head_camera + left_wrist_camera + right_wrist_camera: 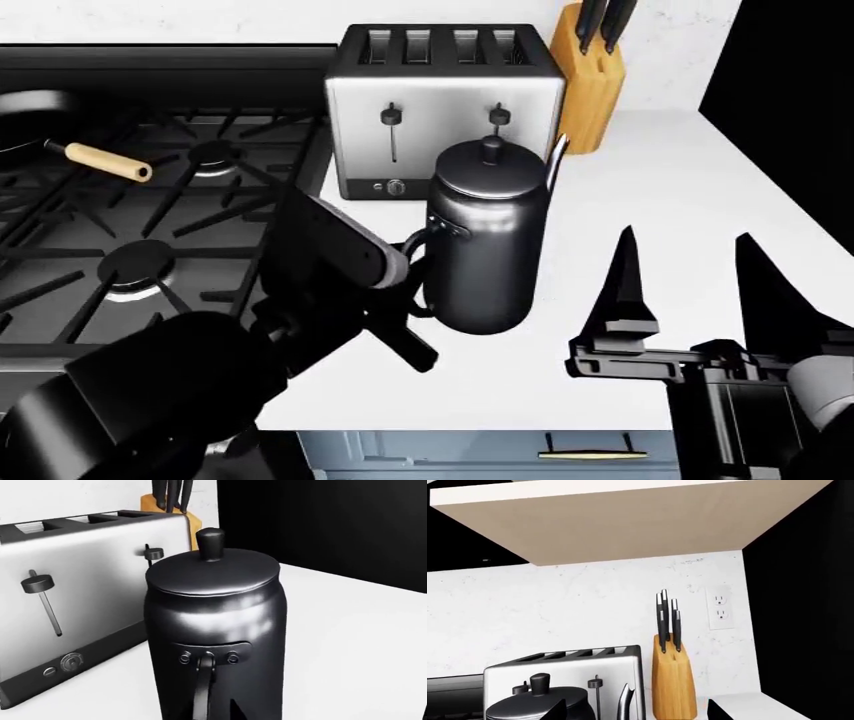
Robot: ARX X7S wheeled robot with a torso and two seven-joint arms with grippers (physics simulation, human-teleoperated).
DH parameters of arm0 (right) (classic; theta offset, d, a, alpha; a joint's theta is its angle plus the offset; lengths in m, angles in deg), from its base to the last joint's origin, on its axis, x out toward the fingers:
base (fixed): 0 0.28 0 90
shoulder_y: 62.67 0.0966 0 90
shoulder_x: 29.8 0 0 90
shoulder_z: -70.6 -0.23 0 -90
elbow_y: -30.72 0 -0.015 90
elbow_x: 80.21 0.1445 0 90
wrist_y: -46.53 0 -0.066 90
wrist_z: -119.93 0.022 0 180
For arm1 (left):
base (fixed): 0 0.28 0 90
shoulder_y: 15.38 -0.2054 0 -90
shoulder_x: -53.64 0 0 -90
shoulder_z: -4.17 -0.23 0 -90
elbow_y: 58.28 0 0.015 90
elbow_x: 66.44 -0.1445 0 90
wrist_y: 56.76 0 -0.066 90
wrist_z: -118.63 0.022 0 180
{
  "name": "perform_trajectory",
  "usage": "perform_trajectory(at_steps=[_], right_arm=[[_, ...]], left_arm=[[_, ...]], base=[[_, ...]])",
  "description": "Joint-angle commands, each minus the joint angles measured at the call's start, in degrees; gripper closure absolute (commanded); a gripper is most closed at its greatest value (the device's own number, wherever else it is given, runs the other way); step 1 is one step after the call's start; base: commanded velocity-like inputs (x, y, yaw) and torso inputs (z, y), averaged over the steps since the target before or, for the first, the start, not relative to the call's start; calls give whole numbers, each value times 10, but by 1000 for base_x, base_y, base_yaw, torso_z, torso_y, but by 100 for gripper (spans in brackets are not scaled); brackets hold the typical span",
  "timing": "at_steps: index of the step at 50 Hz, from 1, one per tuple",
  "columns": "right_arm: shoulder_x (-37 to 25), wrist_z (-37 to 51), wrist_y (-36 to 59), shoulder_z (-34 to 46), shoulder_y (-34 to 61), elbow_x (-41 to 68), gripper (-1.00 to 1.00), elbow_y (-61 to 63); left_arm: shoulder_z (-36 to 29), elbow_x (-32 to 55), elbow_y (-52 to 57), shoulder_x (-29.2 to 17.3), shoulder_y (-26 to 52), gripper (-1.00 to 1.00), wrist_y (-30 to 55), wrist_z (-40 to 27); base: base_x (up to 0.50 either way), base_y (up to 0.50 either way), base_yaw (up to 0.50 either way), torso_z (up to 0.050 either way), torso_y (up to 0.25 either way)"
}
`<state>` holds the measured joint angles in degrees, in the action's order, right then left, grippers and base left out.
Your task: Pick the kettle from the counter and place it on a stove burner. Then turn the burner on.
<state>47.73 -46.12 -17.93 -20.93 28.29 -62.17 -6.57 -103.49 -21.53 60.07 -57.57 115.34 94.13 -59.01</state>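
The dark-steel kettle (487, 235) stands upright on the white counter (667, 190), just in front of the toaster. It fills the left wrist view (213, 625), its looped handle (203, 680) facing the camera. My left gripper (416, 300) is at that handle on the kettle's stove side, its jaws close together around it; one fingertip (237, 711) shows beside the handle. My right gripper (694, 290) is open and empty over the counter to the right of the kettle. The kettle's lid also shows in the right wrist view (537, 702). The front-right stove burner (140, 265) is bare.
A chrome four-slot toaster (447, 100) stands right behind the kettle, with a wooden knife block (587, 85) beside it. A pan with a wooden handle (100, 158) sits on a rear burner. A black panel (787, 80) bounds the counter at the right.
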Motion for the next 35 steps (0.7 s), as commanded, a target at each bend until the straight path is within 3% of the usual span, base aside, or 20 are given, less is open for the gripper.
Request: perform_trajectory(at_steps=[1, 17, 35], right_arm=[[-9, 12, -5, 5, -1, 5, -100, -1], [-21, 31, -10, 10, -2, 9, -100, 3], [-35, 45, -20, 21, -4, 13, -100, 3]], left_arm=[[-11, -6, 13, -5, -6, 100, -22, 10], [-10, -40, 14, 1, -21, 100, -72, -8], [57, -14, 57, 29, -43, 100, -112, -56]], base=[[0, 0, 0, 0, 0], [0, 0, 0, 0, 0], [0, 0, 0, 0, 0]])
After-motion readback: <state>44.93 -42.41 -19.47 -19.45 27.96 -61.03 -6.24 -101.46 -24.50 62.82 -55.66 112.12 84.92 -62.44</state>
